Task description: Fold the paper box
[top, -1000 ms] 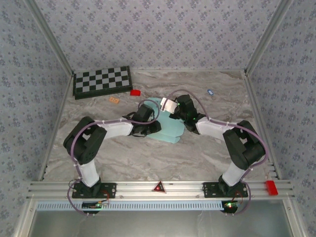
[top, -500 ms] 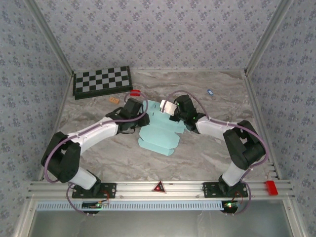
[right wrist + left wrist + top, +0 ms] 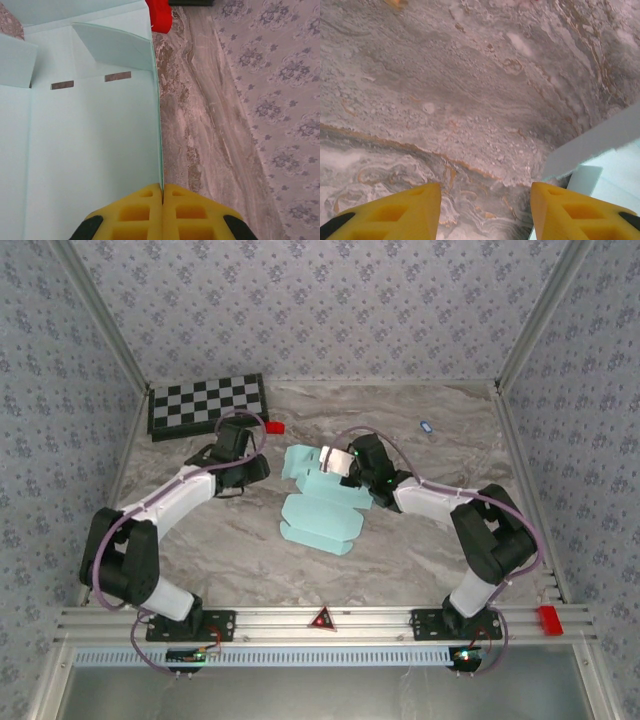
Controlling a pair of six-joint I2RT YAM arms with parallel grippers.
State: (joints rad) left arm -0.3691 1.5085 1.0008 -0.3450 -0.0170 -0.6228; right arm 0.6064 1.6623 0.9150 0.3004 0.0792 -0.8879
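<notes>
Pale-blue paper box (image 3: 320,510) edge in right gripper (image 3: 162,190); left gripper (image 3: 486,194) over marble (image 3: 470,100).

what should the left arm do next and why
Likely move the left gripper toward the box and grasp a free edge. It hangs open over bare table with the box edge just beside it, touching nothing, while the right gripper is shut on one box wall, so the sheet is held from one side only.
</notes>
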